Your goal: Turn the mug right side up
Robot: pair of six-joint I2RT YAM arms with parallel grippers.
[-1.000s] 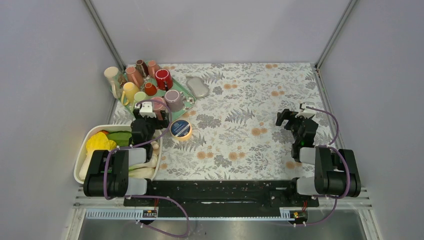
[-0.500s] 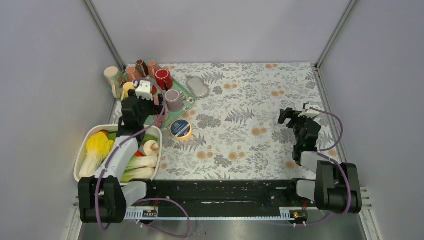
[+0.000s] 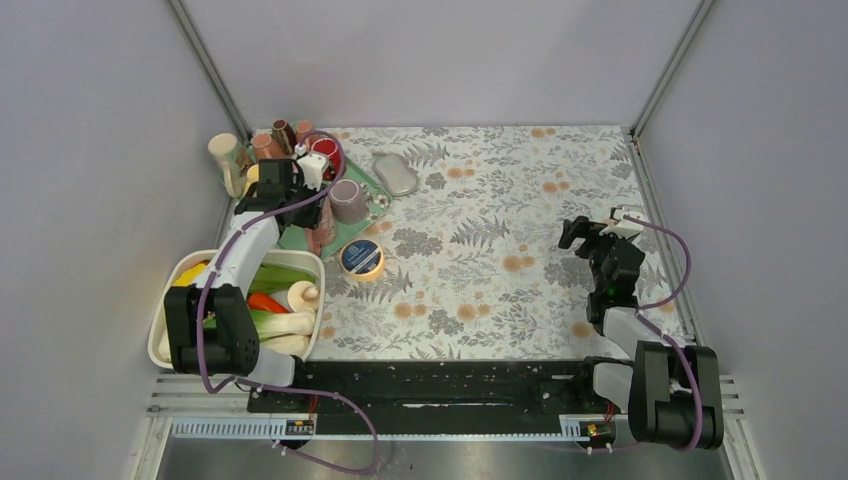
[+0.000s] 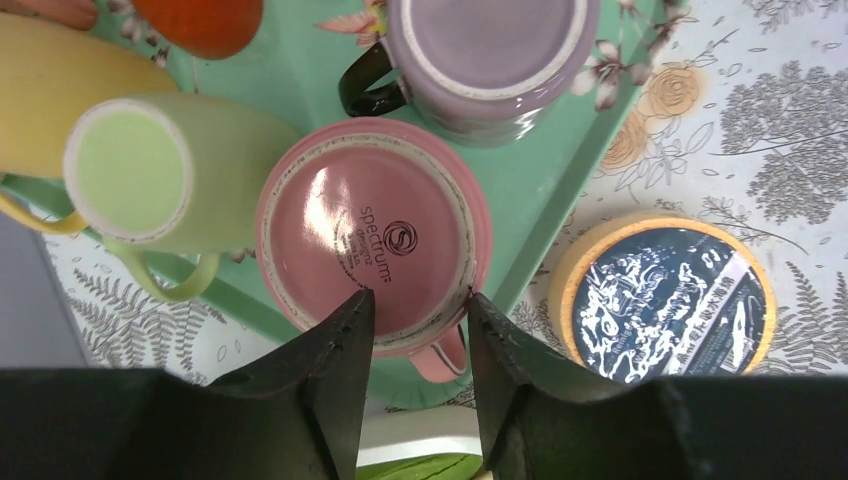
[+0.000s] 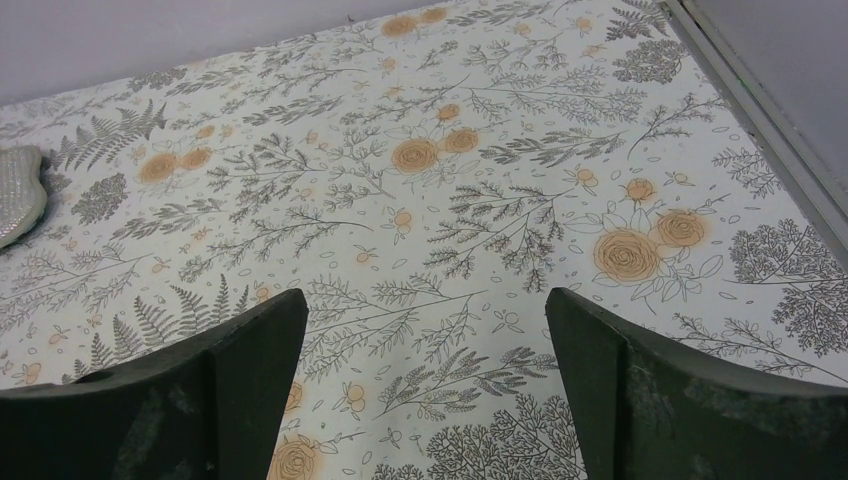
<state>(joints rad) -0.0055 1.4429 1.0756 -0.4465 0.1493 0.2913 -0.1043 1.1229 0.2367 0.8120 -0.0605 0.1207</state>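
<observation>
Two dark fingers (image 4: 340, 340) of the left gripper (image 4: 415, 300) stood partly closed, a narrow gap between them, their tips over the near edge of the pink mug (image 4: 370, 240). The mug's handle (image 4: 442, 357) lay in that gap. I could not tell whether the fingers pressed on it.

The pink mug stood upside down on the green tray (image 4: 540, 170), its glossy base with a printed maker's mark facing up. A purple mug (image 4: 490, 50) with a dark handle stood just beyond it, also base up. A light green mug (image 4: 150, 170) touched the pink one on the left, showing a flat, ring-edged end. Past that were a yellow mug (image 4: 50, 90) and the edge of an orange cup (image 4: 200, 15). With every mug turned away or bottom up, nothing could be seen inside any of them.

Off the tray, near its corner, a round tin (image 4: 665, 300) with a dark blue patterned lid rested on the floral tablecloth (image 5: 420, 200). At the near left of the table, a white tub (image 3: 300, 256) held a yellow vegetable, green stalks, something red, a mushroom and pale stems.

The right gripper (image 5: 425, 310) hung well apart from all this, over the tablecloth on the right side. Its fingers were spread wide with nothing between them. A grey oval object (image 5: 15, 200) showed at the left edge of its view.
</observation>
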